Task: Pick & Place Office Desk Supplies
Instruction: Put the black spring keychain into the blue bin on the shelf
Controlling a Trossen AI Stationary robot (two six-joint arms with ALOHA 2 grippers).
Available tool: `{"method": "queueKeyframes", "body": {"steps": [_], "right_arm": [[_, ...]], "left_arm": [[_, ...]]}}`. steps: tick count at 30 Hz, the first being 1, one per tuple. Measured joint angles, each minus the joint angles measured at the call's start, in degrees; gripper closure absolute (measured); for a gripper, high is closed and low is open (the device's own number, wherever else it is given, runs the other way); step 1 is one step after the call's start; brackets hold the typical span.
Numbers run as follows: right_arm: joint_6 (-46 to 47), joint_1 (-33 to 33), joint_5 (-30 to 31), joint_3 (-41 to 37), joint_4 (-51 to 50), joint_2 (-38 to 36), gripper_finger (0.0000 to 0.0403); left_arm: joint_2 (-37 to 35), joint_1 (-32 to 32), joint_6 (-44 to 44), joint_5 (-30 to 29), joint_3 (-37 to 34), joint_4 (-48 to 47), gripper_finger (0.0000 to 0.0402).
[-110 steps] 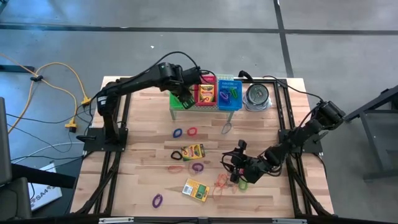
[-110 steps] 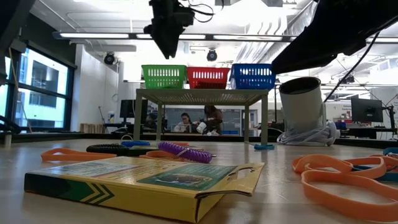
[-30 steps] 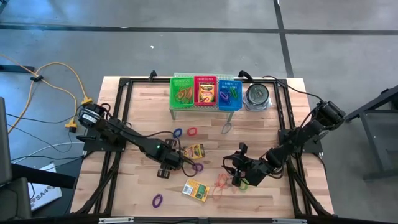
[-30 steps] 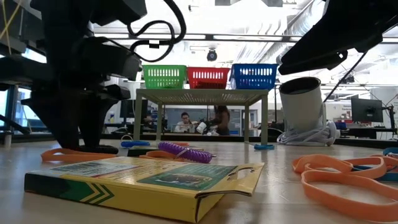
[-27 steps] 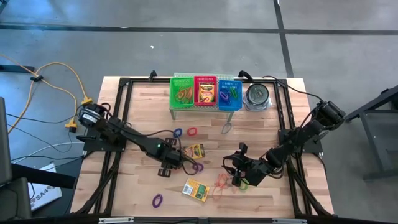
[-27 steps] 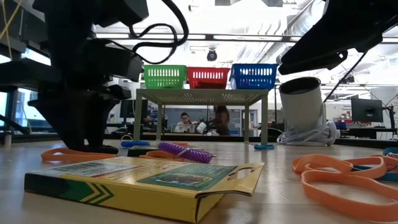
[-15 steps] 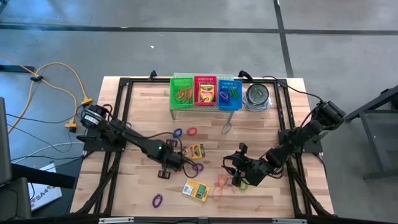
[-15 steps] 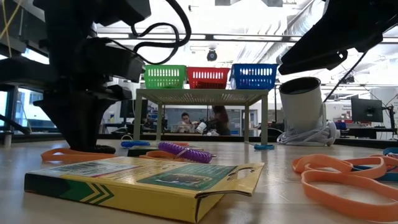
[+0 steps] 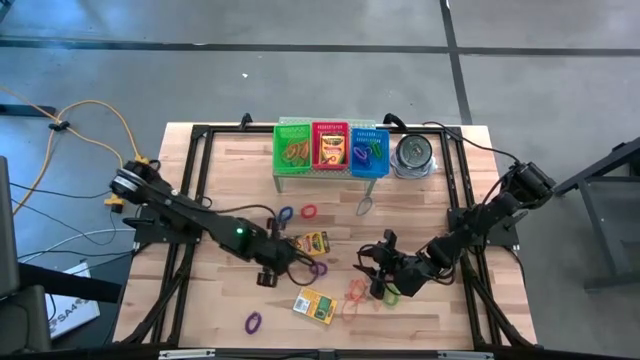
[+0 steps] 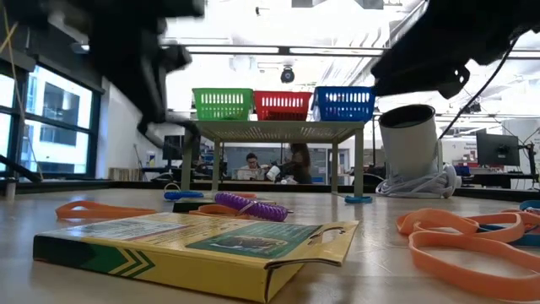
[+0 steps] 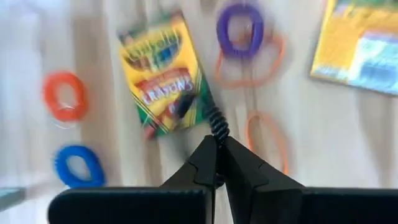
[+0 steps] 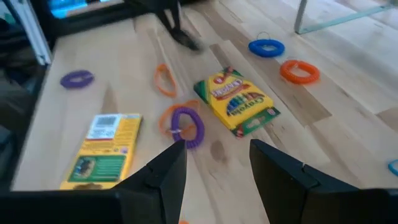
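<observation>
My left gripper (image 9: 287, 251) hovers over the table's middle, just left of a crayon box (image 9: 313, 242), and is shut on a black coiled band (image 11: 216, 126). A second crayon box (image 9: 315, 305) lies nearer the front, and a third sits in the red basket (image 9: 331, 150). Loose bands lie flat on the wood: purple (image 9: 318, 268), blue (image 9: 286, 213), red (image 9: 309, 211), orange (image 9: 355, 292). My right gripper (image 9: 384, 277) waits low at the right, open (image 12: 214, 162), nothing between its fingers. My left gripper pinches one end of the black coiled band (image 11: 217, 135) between its two fingertips (image 11: 205, 152). The fingers slant down from the table's left. The band hangs stretched below the tips, off the wood.
A small stand at the back carries the green basket (image 9: 293, 150), the red one and the blue basket (image 9: 368, 150); a round metal tin (image 9: 413, 153) stands to its right. Another purple band (image 9: 253, 322) lies near the front edge. A black frame rims the table.
My left gripper has shut on the black coiled band and risen, lifting it off the table; in the low view the arm has gone up from the left foreground and the band is gone from the wood. My right gripper has kept its place.
</observation>
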Motion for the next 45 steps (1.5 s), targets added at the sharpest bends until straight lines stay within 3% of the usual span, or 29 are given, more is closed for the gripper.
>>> {"method": "queueKeyframes", "body": {"steps": [6, 11, 15, 20, 24, 30, 45], "right_arm": [[-4.9, 0.0, 0.0, 0.0, 1.0, 0.0, 0.0237], [-13.2, 1.2, -2.9, 0.0, 5.6, 0.0, 0.0237], [-21.4, 4.0, -1.7, 0.0, 11.8, 0.0, 0.0237], [-34.7, 7.6, 4.8, 0.0, 20.5, 0.0, 0.0237], [-42.4, 8.4, 6.0, 0.0, 24.7, 0.0, 0.0237], [-43.2, 7.1, 0.8, 0.0, 25.2, 0.0, 0.0237], [-43.0, 3.2, -2.1, 0.0, 23.9, 0.0, 0.0237]], "left_arm": [[-3.0, -2.2, 3.6, 3.3, 0.0, 20.0, 0.0394], [-0.6, -3.8, 8.0, 8.8, -0.1, 36.4, 0.0394], [1.3, -3.9, 8.8, 11.7, 0.0, 46.5, 0.0394], [3.5, -2.8, 10.2, 12.2, -0.1, 52.2, 0.0394], [5.8, -1.0, 9.8, 12.5, -0.1, 55.5, 0.0394], [7.8, 1.2, 9.3, 14.6, -0.1, 58.4, 0.0394], [7.8, 1.8, 9.8, 14.8, -0.1, 59.7, 0.0394]]}}
